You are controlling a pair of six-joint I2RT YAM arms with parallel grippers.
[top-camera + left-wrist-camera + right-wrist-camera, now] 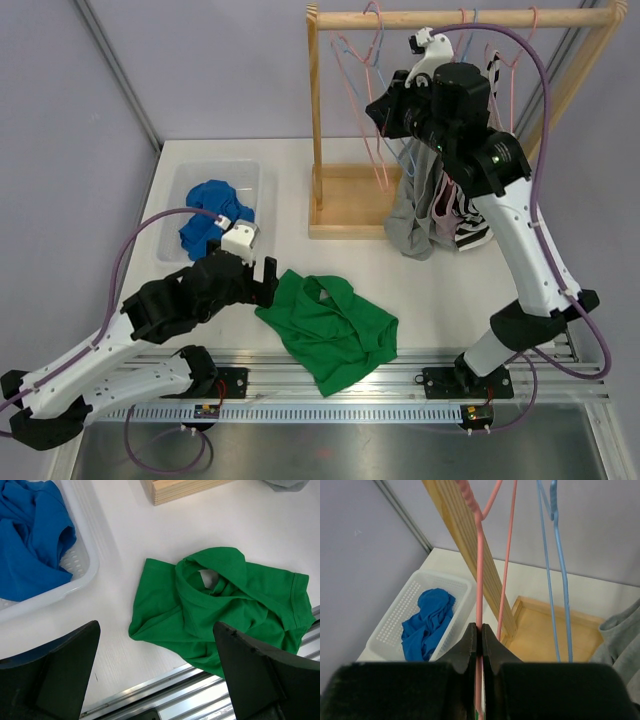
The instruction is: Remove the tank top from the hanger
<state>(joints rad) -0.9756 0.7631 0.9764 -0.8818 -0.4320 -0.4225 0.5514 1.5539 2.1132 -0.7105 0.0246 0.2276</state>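
The green tank top [330,330] lies crumpled on the table near the front edge, off any hanger; it also shows in the left wrist view [225,605]. My left gripper [262,275] is open and empty, well above the table at the top's left edge [156,630]. My right gripper [378,110] is up by the rack, shut on the wire of a bare pink hanger [479,570]. That pink hanger [381,165] hangs from the wooden rail [460,18].
A white basket [250,175] with a blue cloth [215,220] stands at the left. The rack's wooden base [345,200] sits mid-table. Grey [415,215] and striped [470,235] garments hang on other hangers. A blue hanger [560,555] hangs beside the pink one.
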